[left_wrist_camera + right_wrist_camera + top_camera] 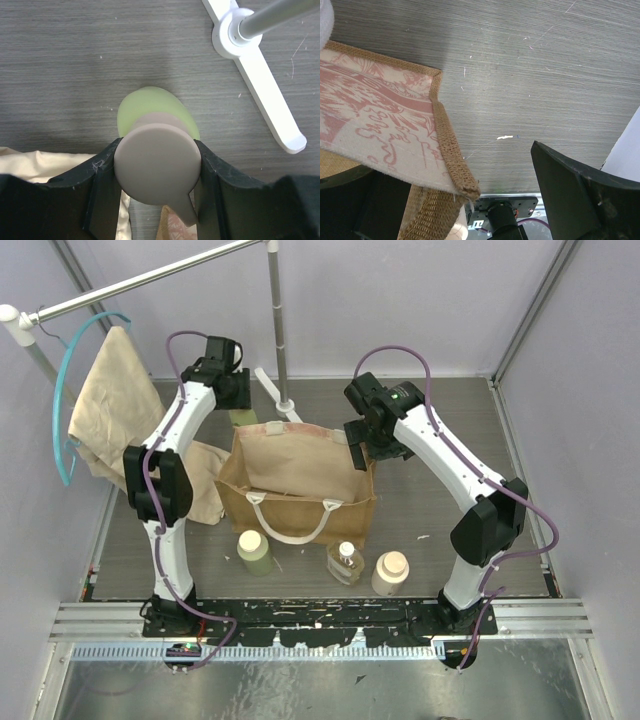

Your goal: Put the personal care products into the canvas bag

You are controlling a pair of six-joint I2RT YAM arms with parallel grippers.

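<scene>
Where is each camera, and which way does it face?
Top external: above and behind, looking down on the canvas bag and both arms.
Left wrist: on the left arm, looking down; left end effector grips a green bottle.
Right wrist: on the right arm, looking down at the bag's rim; open right end effector shows.
Shared: top and right wrist see the bag.

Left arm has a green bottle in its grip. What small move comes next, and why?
Probably shift the left gripper back over the canvas bag opening before letting go. The left wrist view shows the clamped green bottle hanging over bare table, beyond the bag's far rim, so a release here would likely miss.
</scene>
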